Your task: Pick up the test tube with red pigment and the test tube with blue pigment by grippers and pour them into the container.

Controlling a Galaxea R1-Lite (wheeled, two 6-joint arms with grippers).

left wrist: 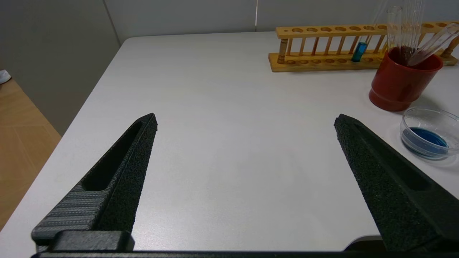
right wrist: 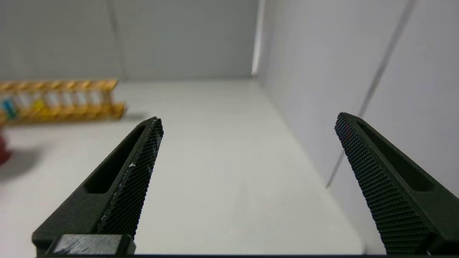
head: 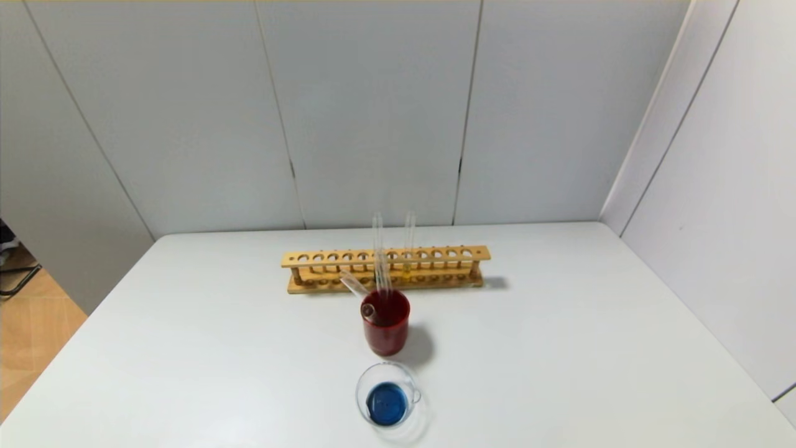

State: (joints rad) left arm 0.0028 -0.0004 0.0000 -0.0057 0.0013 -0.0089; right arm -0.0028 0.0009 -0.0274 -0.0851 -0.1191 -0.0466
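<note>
The container (head: pixel 388 394), a low clear beaker holding dark blue liquid, stands near the table's front; it also shows in the left wrist view (left wrist: pixel 428 133). Behind it, clear tubes (head: pixel 380 283) with no coloured liquid showing stand in a dark-red cup (head: pixel 385 330), one of them leaning left. No tube with red liquid shows. My left gripper (left wrist: pixel 245 120) is open and empty over the bare left part of the table, well left of the cup. My right gripper (right wrist: pixel 247 120) is open and empty over the table's right side. Neither gripper shows in the head view.
A wooden rack (head: pixel 385 269) stands behind the cup, holding a yellow-liquid tube (head: pixel 407 269) and a blue-liquid tube (left wrist: pixel 359 52). The table's left edge (left wrist: pixel 77 118) drops to a wooden floor. A white wall (right wrist: pixel 340 89) runs close along the right gripper's side.
</note>
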